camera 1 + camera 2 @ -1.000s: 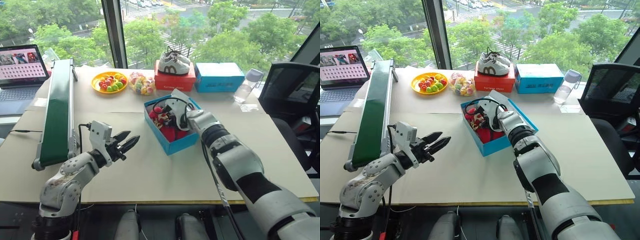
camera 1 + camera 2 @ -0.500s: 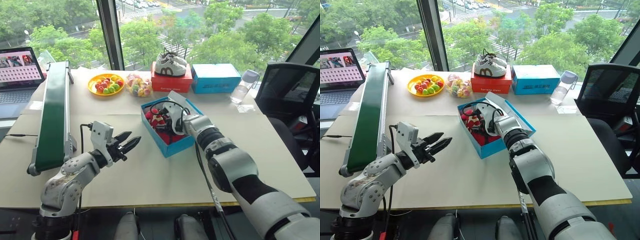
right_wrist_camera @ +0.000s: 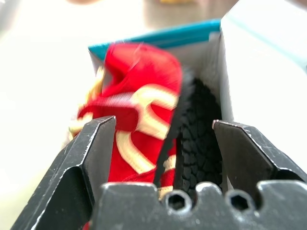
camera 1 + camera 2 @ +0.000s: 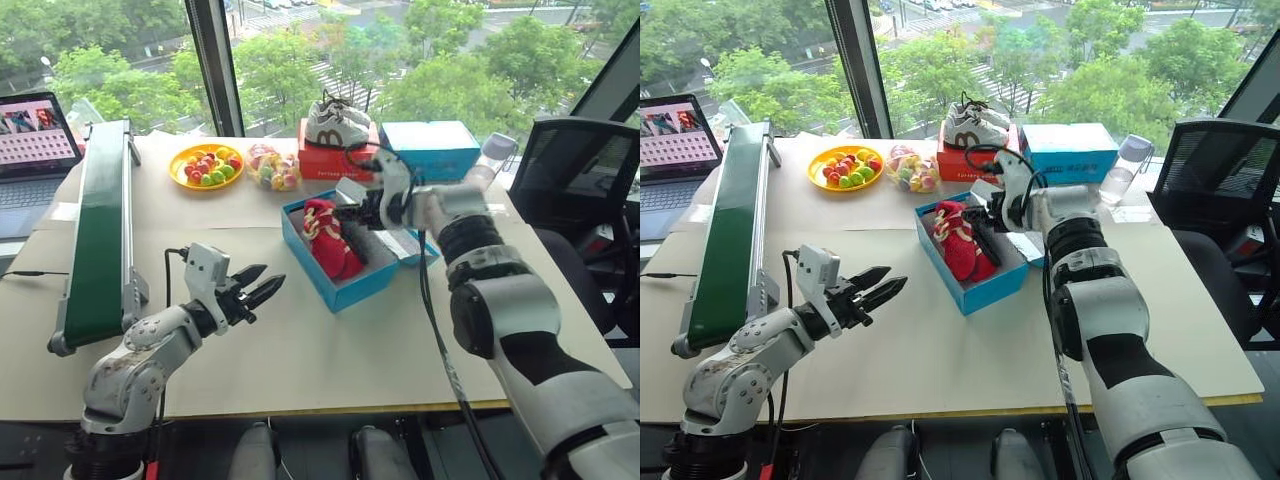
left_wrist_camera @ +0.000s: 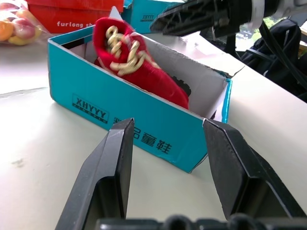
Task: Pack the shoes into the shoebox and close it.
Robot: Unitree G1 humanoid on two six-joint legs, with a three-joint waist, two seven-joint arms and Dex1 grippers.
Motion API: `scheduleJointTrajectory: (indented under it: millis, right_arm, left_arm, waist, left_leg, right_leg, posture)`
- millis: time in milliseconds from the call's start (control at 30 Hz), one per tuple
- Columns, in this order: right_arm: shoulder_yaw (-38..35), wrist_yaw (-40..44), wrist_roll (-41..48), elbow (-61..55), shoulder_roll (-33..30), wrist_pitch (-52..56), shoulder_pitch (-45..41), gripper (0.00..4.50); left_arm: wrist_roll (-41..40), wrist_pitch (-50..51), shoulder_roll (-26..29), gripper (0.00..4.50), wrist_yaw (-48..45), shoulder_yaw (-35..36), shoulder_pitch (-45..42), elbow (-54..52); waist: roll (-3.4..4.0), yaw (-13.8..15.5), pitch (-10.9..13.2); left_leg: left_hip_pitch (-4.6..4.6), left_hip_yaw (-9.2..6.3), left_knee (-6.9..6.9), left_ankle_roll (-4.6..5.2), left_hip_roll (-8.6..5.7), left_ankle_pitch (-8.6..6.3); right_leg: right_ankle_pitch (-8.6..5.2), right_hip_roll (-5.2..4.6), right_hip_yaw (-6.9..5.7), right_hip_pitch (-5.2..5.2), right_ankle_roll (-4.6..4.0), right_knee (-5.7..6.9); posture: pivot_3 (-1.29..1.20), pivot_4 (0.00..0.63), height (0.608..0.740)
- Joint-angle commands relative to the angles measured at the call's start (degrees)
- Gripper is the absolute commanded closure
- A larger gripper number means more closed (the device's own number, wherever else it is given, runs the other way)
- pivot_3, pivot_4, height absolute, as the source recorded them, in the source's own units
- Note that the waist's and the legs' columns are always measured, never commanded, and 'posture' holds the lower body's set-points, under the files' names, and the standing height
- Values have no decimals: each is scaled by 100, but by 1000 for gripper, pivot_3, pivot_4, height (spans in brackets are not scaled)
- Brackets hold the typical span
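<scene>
— Shoebox (image 4: 345, 283) first: where is it?
— Near the middle of the big pale table (image 4: 300, 350), bright blue outside, white inside, standing open. Its lid (image 4: 405, 243) lies folded back on the side toward the office chair (image 4: 580, 190).
— What else is big on the table?
— A long green conveyor (image 4: 100, 235) runs along the robot's left side, with a laptop (image 4: 30, 140) behind it. At the window edge sit a red box (image 4: 335, 160) with a white-grey sneaker (image 4: 335, 122) on top, a plain light-blue box (image 4: 435, 150), a clear bottle (image 4: 490, 155), a yellow plate of coloured balls (image 4: 205, 165) and a bag of sweets (image 4: 272, 168).
— And the shoes (image 4: 328, 238)?
— Red, with pale laces, lying inside the blue box; the right wrist view shows one on its side, dark sole facing the white wall.
— The right gripper (image 4: 985, 215)?
— Above the box, fingers spread wide, pinching nothing.
— The left gripper (image 4: 262, 287)?
— Hanging over bare table in front of the box, fingers parted, empty.
</scene>
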Motion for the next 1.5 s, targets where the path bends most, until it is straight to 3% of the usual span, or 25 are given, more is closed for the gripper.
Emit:
scheduleJointTrajectory:
  millis: [33,233,333,633,800,900,1267,1500]
  right_arm:
    - [-223,-206,385,-1531,-66,932,611,638]
    - [-341,-661,508,-2639,-71,1429,1362,638]
    - [-529,-906,434,-3066,-299,1431,1823,1385]
    - [-229,-607,785,-4375,-616,1563,2467,4445]
    - [-36,-666,886,-4056,92,920,1851,4445]
    - [249,-769,551,-2965,557,62,1376,4445]
    - [905,-488,-661,1632,920,-3175,190,4445]
    - [1244,-482,-1364,2667,1231,-3800,276,4445]
  left_arm:
    - [-21,-10,58,2080,-102,-14,-163,-21]
    - [9,-32,49,2080,-148,-84,-240,38]
    - [15,-56,46,2080,-145,-86,-219,40]
    - [57,-76,-32,2080,-148,-169,-216,98]
    - [74,-61,-58,2080,-182,-195,-275,144]
    - [64,-37,-58,2080,-174,-196,-284,132]
    - [-34,117,0,2080,-52,-54,-136,-142]
    - [-113,237,-9,2080,58,31,-29,-322]
  waist:
    - [0,15,0]
    - [1,36,1]
    - [1,51,1]
    - [4,-20,3]
    - [6,-56,5]
    - [8,-98,6]
    - [4,-6,14]
    - [5,-20,14]
  left_leg:
    - [0,0,1,0,0,0]
    - [-2,3,9,-3,-2,-2]
    - [-1,2,8,-3,-1,-2]
    - [7,2,6,0,-1,0]
    - [8,2,7,0,-1,0]
    - [8,2,7,3,-1,2]
    - [2,2,7,2,-5,2]
    - [13,1,9,-9,-3,-5]
  right_leg:
    - [0,0,0,1,0,-1]
    - [3,-3,1,1,2,0]
    - [2,-2,0,1,2,0]
    - [1,2,9,-1,2,2]
    - [1,2,11,-1,2,3]
    - [1,4,13,-2,3,6]
    - [1,0,8,2,9,-2]
    - [2,1,7,12,7,2]
  posture:
    - [0,150,731]
    - [0,150,731]
    - [0,150,731]
    - [0,150,731]
    - [0,150,731]
    - [0,150,731]
    - [0,150,731]
    - [0,150,731]
